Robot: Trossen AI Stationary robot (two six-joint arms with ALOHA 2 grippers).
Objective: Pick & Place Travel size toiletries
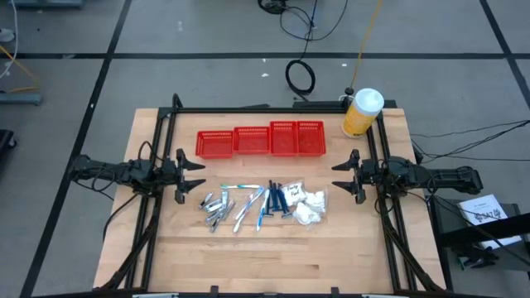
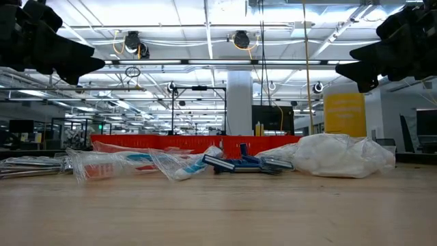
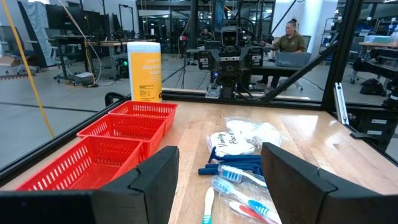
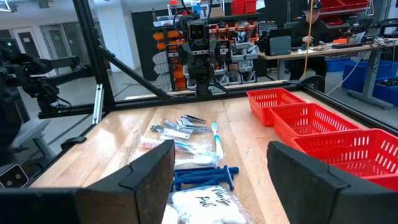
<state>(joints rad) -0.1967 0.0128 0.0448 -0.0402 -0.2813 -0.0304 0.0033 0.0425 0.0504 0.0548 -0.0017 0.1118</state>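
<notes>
The travel size toiletries lie in a loose heap at the table's middle: short silvery tubes point(image 1: 217, 205), toothbrushes in clear wrap point(image 1: 248, 203), dark-blue razors point(image 1: 280, 197) and white clear-wrapped packets point(image 1: 310, 205). All rest flat on the wood. My left gripper point(image 1: 197, 175) waits at the table's left side, open, pointing level toward the heap. My right gripper point(image 1: 339, 175) waits at the right side, open too, facing the heap. In the left wrist view the white packets point(image 3: 233, 144) and razors point(image 3: 233, 168) lie ahead of the fingers; in the right wrist view the razors point(image 4: 202, 176) do.
A row of several red mesh baskets point(image 1: 260, 141) stands behind the heap toward the far edge. A big yellow bottle with a white cap point(image 1: 362, 112) stands at the far right corner. A black frame point(image 1: 273, 108) borders the table. Bare wood point(image 1: 265, 257) lies toward the near edge.
</notes>
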